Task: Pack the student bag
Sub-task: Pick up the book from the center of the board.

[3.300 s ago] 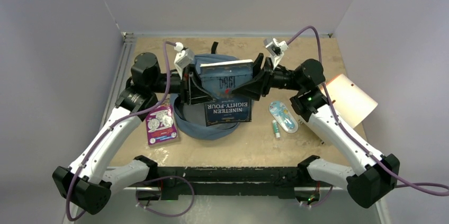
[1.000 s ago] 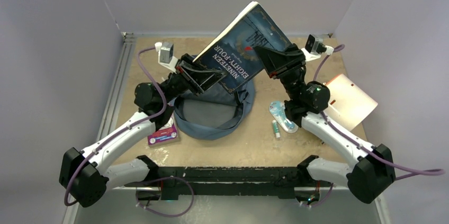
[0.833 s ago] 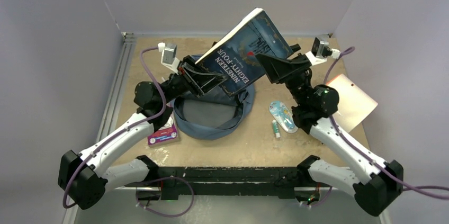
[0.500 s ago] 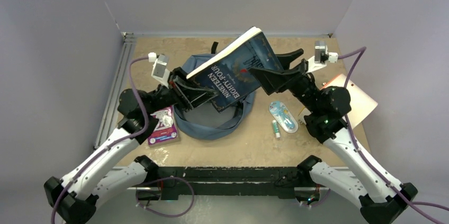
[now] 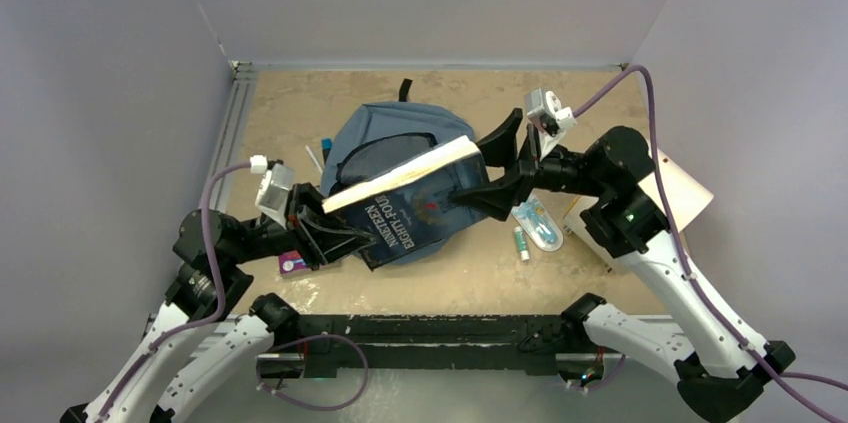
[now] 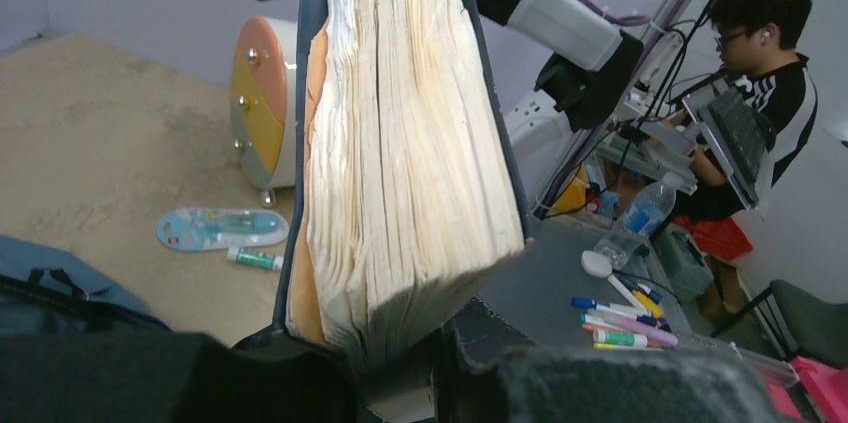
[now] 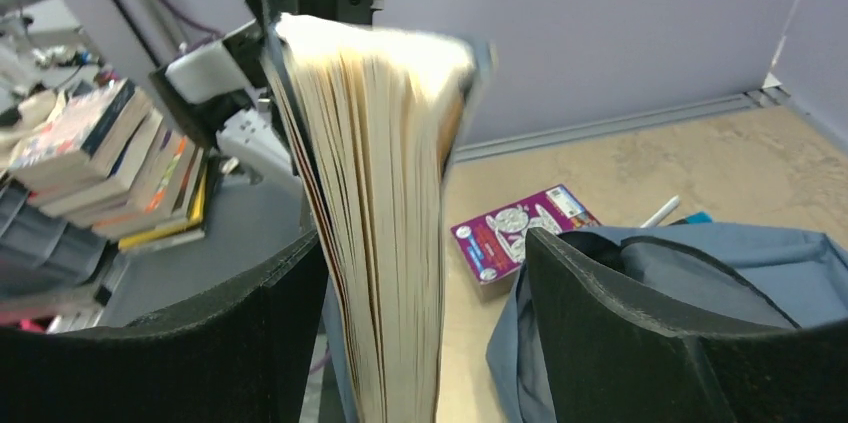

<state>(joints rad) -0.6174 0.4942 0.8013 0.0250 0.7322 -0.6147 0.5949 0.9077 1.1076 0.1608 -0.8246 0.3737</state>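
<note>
Items in view, counted:
- One student bag (image 5: 395, 143), centre of frame.
- One book (image 5: 415, 208), across the bag's lower edge.
- One beige box (image 5: 690, 183), right edge.
- One blister pack (image 5: 537, 226) and one small tube (image 5: 520, 242), right of centre.
- One purple card packet (image 5: 291, 263), lower left, mostly hidden.
- One white pen (image 5: 313, 158), upper left of the bag.
- Two robot arms (image 5: 205, 238) (image 5: 620, 158).

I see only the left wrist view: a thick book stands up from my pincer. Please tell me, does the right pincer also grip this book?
Observer: No. The right wrist view shows the right pincer open, its fingers apart on both sides of the book, a gap on one side.
Operator: Where is the book against the student bag?
Observer: From above, it is tilted over the bag's near half.
Operator: What lies left of the bag?
Observer: A purple card pack, close beside it.
</note>
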